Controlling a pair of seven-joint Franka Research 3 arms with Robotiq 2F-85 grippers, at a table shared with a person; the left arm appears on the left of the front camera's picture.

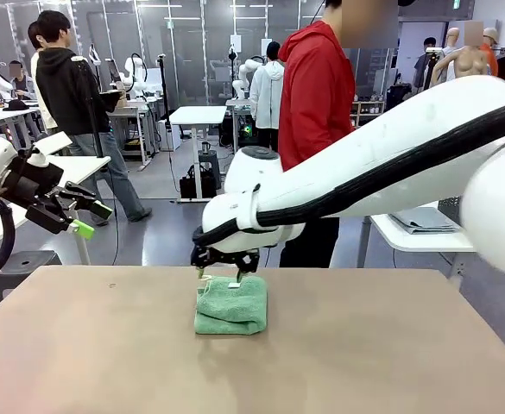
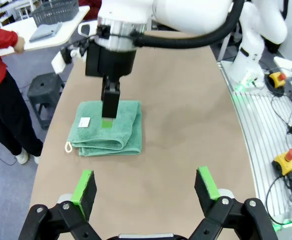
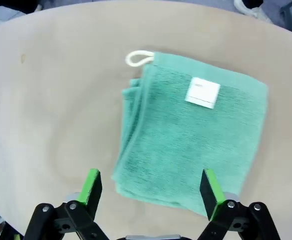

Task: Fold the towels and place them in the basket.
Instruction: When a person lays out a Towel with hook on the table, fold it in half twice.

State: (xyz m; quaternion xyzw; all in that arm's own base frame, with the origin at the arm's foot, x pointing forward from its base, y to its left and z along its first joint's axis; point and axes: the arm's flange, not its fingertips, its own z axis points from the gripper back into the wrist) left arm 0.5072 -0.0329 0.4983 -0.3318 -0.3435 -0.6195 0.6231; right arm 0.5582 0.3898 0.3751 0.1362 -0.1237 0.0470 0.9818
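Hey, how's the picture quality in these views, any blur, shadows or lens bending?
Front view: even light, faint shadow under the folded mint green terry towel. Left wrist view: wide-angle lens curves the edges of the tan table. Right wrist view: towel weave and white tag crisp, no glare.

Mint green terry towel (image 1: 231, 309), white square tag (image 3: 202, 92) and cream loop (image 3: 138, 58) on it, plain tan table (image 1: 390, 345), black left gripper (image 2: 146, 172) and black right gripper (image 3: 150, 177), bright green pads (image 3: 209, 192), white right arm (image 1: 381, 164), dark grey mesh basket (image 2: 56, 10), pale blue-grey towel (image 2: 45, 31), person's red top (image 1: 317, 86)
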